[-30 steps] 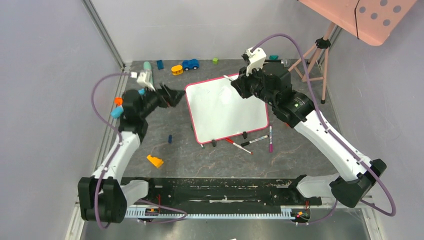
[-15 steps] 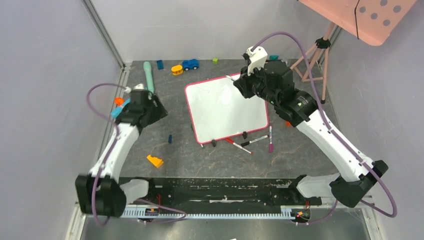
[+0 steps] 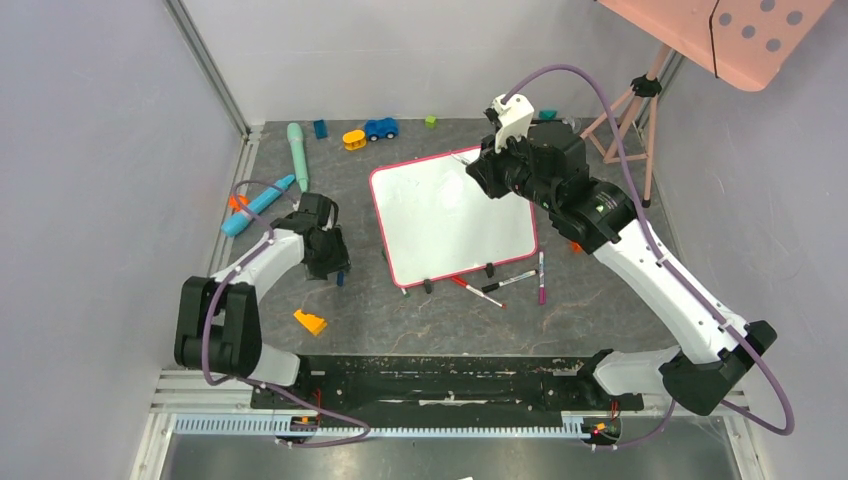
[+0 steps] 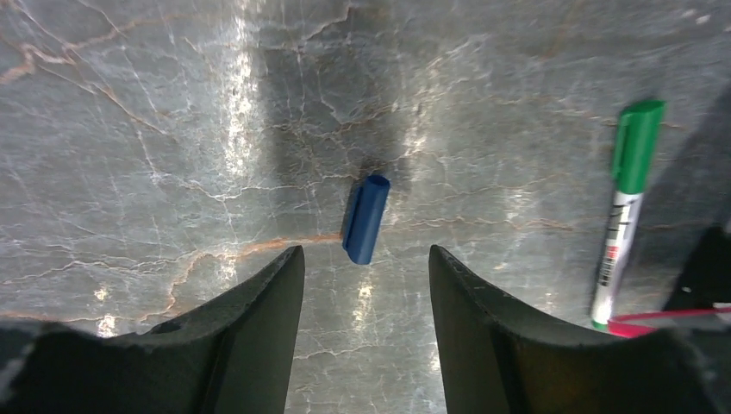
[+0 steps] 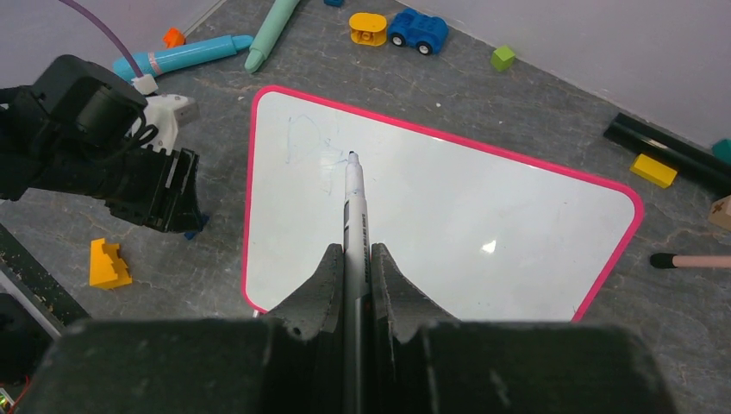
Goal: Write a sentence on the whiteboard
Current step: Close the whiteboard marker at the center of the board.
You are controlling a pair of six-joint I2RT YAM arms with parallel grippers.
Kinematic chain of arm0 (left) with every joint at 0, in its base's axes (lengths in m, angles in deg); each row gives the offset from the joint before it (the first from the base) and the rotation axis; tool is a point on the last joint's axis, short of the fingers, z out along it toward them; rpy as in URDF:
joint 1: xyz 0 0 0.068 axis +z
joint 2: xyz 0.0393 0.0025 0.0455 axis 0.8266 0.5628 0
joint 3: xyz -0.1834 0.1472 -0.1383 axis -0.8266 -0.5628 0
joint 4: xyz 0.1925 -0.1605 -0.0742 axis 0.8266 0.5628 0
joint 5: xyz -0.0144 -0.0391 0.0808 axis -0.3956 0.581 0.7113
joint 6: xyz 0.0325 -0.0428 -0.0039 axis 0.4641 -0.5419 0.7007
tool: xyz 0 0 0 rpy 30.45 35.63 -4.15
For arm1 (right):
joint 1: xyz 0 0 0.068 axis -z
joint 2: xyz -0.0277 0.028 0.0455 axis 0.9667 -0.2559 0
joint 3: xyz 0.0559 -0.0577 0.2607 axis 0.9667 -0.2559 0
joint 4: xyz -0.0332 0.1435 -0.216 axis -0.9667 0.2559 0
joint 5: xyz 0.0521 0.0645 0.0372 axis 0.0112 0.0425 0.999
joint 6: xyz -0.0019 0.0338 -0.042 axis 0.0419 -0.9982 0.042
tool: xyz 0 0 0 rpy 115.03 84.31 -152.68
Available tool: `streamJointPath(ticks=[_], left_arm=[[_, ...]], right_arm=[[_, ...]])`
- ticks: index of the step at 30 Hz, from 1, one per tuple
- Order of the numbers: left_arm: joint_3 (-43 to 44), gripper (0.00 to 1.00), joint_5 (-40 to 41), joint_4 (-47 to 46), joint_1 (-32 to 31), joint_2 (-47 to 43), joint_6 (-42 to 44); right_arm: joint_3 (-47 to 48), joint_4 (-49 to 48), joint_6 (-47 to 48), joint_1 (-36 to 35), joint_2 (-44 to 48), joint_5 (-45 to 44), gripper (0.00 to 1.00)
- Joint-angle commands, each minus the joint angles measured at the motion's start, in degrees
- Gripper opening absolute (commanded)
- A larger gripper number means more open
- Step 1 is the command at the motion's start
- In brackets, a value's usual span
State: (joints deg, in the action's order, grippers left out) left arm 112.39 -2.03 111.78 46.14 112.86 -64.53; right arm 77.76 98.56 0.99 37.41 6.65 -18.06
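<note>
Whiteboard [image 3: 445,225]: pink-framed, lying at an angle mid-surface between the two arms; two black clip feet [image 3: 428,286] on its near edge.
Sentence [image 5: 303,138]: only a few faint bluish strokes, in the board's upper left corner in the right wrist view; not readable.
Pen [image 5: 355,207]: white-barrelled, dark tip held in the air high above the board, not touching it.
Right fingers [image 5: 339,263]: closed tight on the pen barrel, one on each side, over the board.
Left fingers [image 3: 333,263]: spread wide, holding nothing, low over the surface left of the board.
Blue cap [image 4: 365,218]: lying on the surface just ahead of the gap between the left fingers, touching neither.
Green marker [image 4: 625,198]: capped, on the surface right of the cap in the left wrist view, well apart from it.
Loose markers: red [image 3: 478,292], black [image 3: 510,281] and purple [image 3: 541,278], just beside the board's near edge.
Orange block [image 3: 309,322]: near the left arm.
Far edge: teal tube [image 3: 296,150], yellow toy [image 3: 353,139], blue car [image 3: 380,128], green cube [image 3: 430,121].
Surface [image 3: 420,330]: grey, marbled.
</note>
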Motion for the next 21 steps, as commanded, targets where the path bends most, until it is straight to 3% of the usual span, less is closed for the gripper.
streamJointPath(ticks=[1, 3, 9, 11, 13, 14, 21], left_arm=[[-1.50, 0.61, -1.33, -4.31, 0.03, 2.64, 0.81], [-1.25, 0.60, -0.39, -4.73, -0.02, 5.24, 1.13], [0.70, 0.46, -0.93, -6.09, 0.03, 12.89, 1.88], [1.07, 0.32, -0.25, -5.97, 0.07, 14.30, 1.61], [1.08, 0.09, 0.09, -5.55, 0.11, 14.09, 1.44], [0.73, 0.02, -0.14, -5.74, 0.11, 13.08, 1.48], [0.06, 0.02, -12.08, -10.72, -2.75, -6.17, 10.22]], right_arm=[[-0.14, -0.95, -0.28, 0.14, 2.42, 0.67, 0.00], [-0.68, -1.02, -0.20, 0.14, 2.73, 0.66, 0.00], [-0.79, -0.97, 0.32, 0.14, 3.15, 0.15, 0.00], [-0.87, -0.88, 0.57, 0.17, 3.22, -0.12, 0.00], [-0.72, -0.22, 0.55, 0.14, 3.09, 0.03, 0.00], [-0.51, 0.31, 0.62, 0.21, 2.92, 0.54, 0.00], [6.77, 9.82, -1.89, 1.89, -4.19, 13.35, 0.00]])
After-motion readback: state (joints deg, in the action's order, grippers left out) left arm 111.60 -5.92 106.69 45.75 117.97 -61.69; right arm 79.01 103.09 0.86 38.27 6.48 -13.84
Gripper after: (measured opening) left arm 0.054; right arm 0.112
